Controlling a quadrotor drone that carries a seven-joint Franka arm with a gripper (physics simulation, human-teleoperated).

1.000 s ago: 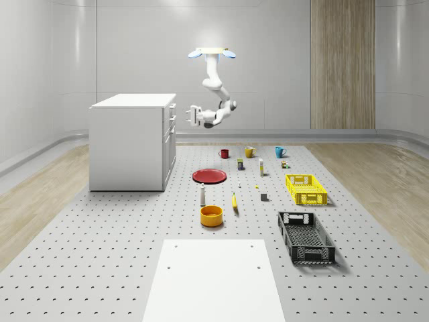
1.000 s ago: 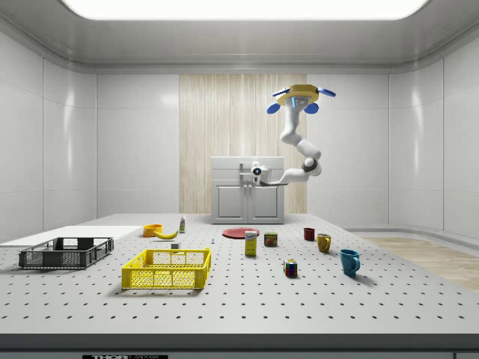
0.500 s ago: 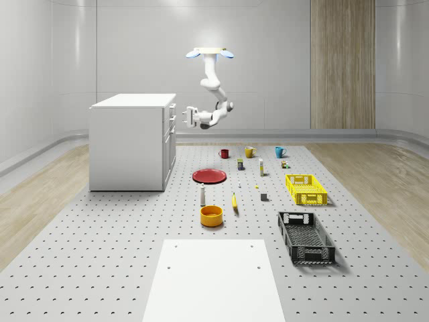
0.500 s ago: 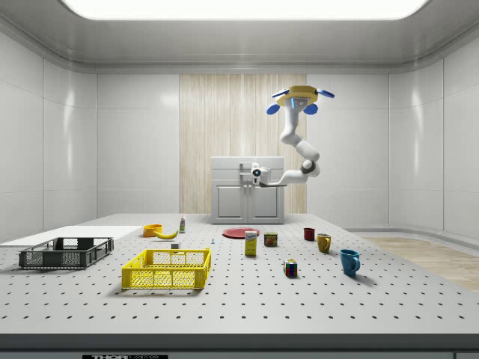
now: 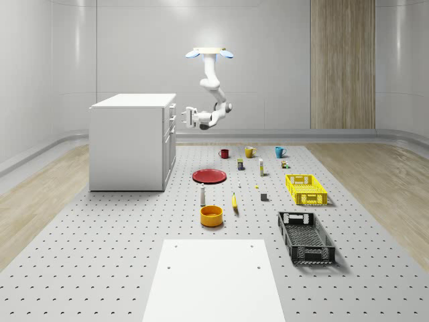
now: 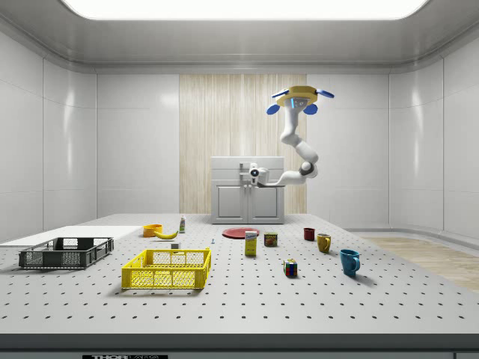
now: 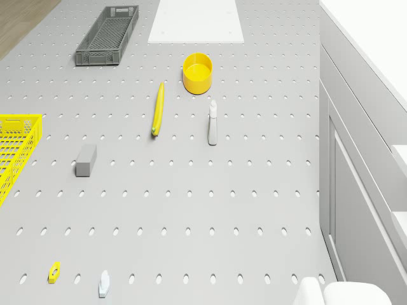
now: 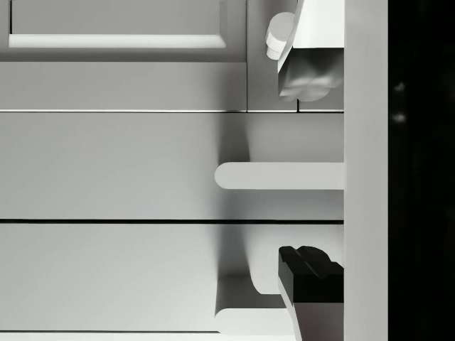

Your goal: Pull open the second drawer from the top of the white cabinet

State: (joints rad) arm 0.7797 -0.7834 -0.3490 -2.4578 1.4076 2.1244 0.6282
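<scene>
Reading from the near edge of the whole-scene view: white board (image 5: 211,278) flat on the pegboard floor (image 5: 100,255), black crate (image 5: 306,237) to its right. Behind them, orange bowl (image 5: 211,215), banana (image 5: 234,201) and a small upright bottle (image 5: 202,195). Yellow crate (image 5: 306,189) sits further right, beyond the black one. Red plate (image 5: 210,176) lies past the bottle, near the cabinet's front. Three mugs stand in a row at the back: red (image 5: 224,153), yellow (image 5: 249,152), blue (image 5: 279,151).

Cabinet (image 5: 131,144) stands on the whole-scene view's left, front facing right. Drawer fronts sit flush with one another; none pulled out.

Drone (image 5: 209,53) hovers high in the air beside the cabinet's front, above the floor near the red mug. Arm (image 5: 216,100) hangs down and bends toward the cabinet.

Gripper (image 5: 186,116) is at drawer height, just off the cabinet's front. In the side view the gripper (image 6: 251,173) overlaps the cabinet's upper part.

Wrist view: fingers spread, one white fingertip (image 8: 306,64) and one black pad (image 8: 309,273) either side of a handle (image 8: 270,175). Handle lies between them; neither finger touches it. That handle belongs to the drawer (image 8: 106,165) bordered by a panelled door (image 8: 114,28) on one side and another drawer (image 8: 106,273) on the other. Seams around it are thin and even: drawer shut.
</scene>
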